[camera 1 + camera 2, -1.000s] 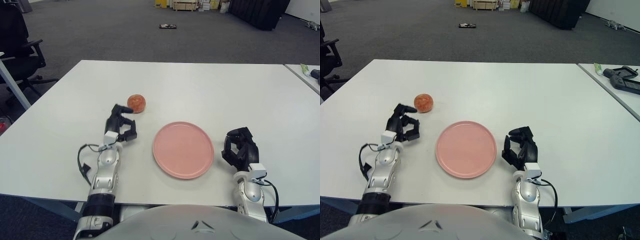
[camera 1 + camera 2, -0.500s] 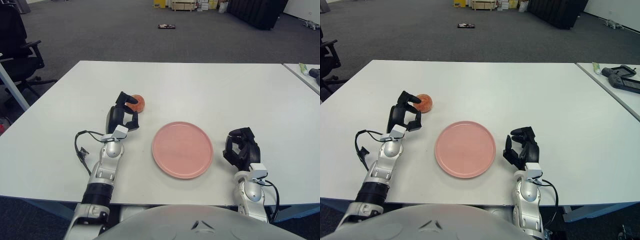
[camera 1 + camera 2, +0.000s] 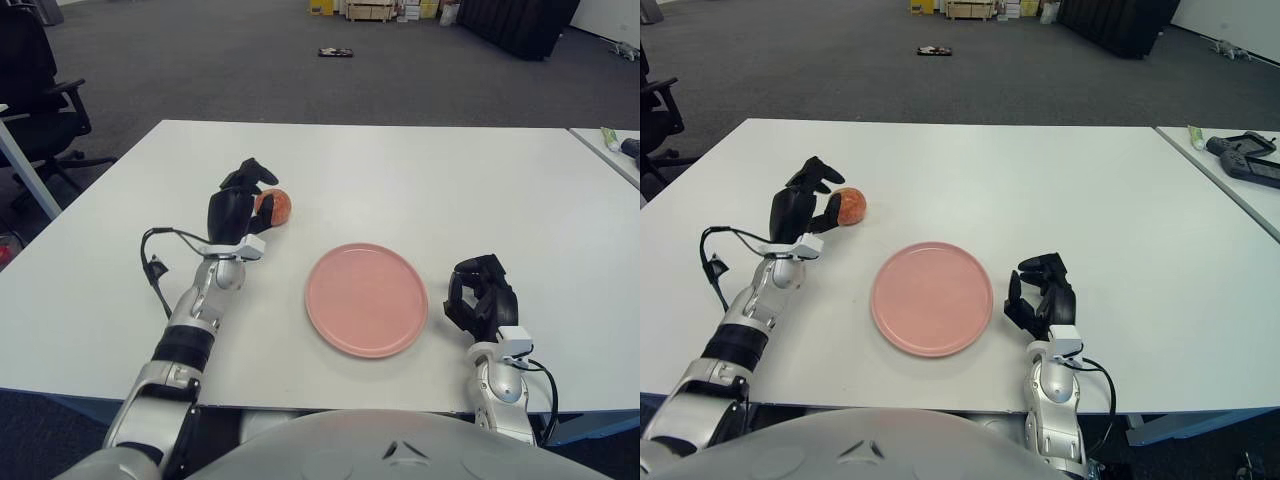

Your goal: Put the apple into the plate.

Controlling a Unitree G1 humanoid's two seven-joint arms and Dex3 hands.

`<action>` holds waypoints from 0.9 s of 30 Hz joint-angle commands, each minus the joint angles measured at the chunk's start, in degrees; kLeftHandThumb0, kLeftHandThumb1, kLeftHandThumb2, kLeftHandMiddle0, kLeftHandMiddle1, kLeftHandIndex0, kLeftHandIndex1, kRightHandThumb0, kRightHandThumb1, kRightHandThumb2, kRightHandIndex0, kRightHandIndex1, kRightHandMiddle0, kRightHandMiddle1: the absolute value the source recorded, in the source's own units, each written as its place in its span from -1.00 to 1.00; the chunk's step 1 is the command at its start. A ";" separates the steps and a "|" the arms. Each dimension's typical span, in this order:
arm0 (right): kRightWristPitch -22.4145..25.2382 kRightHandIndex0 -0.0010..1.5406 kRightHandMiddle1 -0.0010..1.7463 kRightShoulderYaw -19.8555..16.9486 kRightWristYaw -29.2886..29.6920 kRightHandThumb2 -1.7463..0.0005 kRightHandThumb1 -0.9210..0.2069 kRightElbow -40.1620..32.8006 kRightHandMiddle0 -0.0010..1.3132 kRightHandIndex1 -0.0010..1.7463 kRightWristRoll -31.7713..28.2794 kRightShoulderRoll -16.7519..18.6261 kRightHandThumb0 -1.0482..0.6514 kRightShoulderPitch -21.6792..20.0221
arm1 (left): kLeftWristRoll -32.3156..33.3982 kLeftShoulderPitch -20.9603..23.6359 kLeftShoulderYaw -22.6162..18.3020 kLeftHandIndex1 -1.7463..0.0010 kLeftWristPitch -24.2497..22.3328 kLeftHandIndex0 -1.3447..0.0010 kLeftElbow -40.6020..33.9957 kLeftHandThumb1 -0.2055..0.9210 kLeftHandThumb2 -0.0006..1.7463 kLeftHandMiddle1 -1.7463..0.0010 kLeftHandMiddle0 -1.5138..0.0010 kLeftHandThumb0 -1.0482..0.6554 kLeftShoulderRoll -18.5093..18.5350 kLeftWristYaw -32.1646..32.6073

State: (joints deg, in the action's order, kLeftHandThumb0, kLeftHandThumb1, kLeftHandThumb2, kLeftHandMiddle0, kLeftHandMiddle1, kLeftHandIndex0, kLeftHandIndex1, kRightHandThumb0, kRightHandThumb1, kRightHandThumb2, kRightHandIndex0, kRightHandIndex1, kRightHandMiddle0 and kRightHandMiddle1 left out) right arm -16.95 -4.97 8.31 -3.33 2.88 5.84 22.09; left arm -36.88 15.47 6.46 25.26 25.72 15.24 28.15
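Observation:
The reddish-orange apple (image 3: 278, 205) rests on the white table (image 3: 400, 170), to the upper left of the pink plate (image 3: 366, 299). My left hand (image 3: 248, 196) is against the apple's left side, with its fingers spread above and in front of it and not closed around it. The hand hides part of the apple. The plate has nothing on it. My right hand (image 3: 479, 295) is parked on the table right of the plate, with its fingers curled and holding nothing.
A second table (image 3: 1240, 160) at the right edge carries a dark controller (image 3: 1245, 158). A black office chair (image 3: 30, 90) stands off the table's left side. Boxes and dark objects sit on the floor far behind.
My left hand has moved forward and up from below the apple until it reaches the apple's left side, and its fingers have opened over it. The apple, the plate and my right hand have not moved.

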 commanded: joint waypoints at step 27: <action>-1.05 -0.05 1.00 -0.15 -0.13 -0.06 -0.49 -0.28 -0.43 1.00 -1.76 0.40 -0.23 -0.45 | -10.58 15.75 15.34 1.00 -5.26 1.00 25.44 0.94 -0.75 1.00 1.00 -1.00 4.77 2.51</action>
State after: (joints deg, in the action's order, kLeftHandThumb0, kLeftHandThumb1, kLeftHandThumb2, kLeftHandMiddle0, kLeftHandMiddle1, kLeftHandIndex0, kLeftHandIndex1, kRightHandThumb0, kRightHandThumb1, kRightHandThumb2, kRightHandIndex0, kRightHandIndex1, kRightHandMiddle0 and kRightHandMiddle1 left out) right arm -16.97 -5.01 8.51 -3.09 2.36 6.14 21.99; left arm -46.59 28.14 20.47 20.80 48.78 19.22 29.76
